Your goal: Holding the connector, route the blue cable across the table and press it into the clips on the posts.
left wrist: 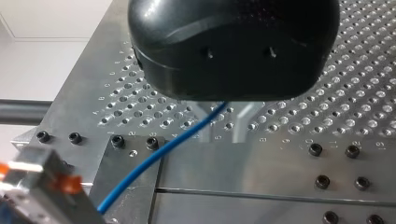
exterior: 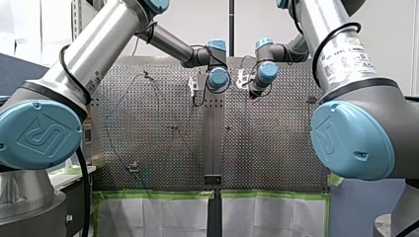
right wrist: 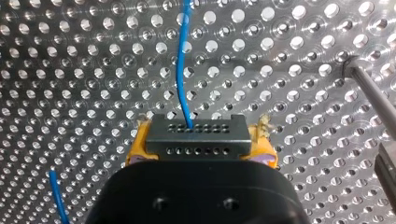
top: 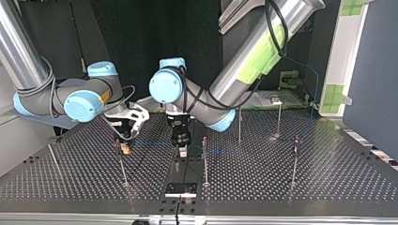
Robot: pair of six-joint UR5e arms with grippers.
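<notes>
Clenching the connector (right wrist: 196,133), my right gripper (right wrist: 200,148) is squeezing it from 2 sides with its yellow pads (right wrist: 137,149). It is a grey block showing 2 rows of small holes. Blue cable (right wrist: 183,70) is leaving the upper row and running straight ahead over the perforated table (right wrist: 289,56). 1 more short stretch of blue is showing low beside the gripper's black body. 1 metal post (right wrist: 369,91) is standing off to the side of the connector, apart from it. Seen in the top view, the right gripper is pointing tip-down at the view's left of centre, holding the connector just above the table. My left gripper (top: 181,147) is hanging tip-down over the plain centre plate (top: 176,168), near the right gripper but not touching it. Seen from the left wrist, the cable is coming out from under that gripper's black body. From there it is sloping away toward the connector in the other gripper. Whether the left gripper is clenched or released, I cannot tell; its body is covering the grip. Other posts (top: 295,159) are standing across the top view's right half, well apart from both grippers.
</notes>
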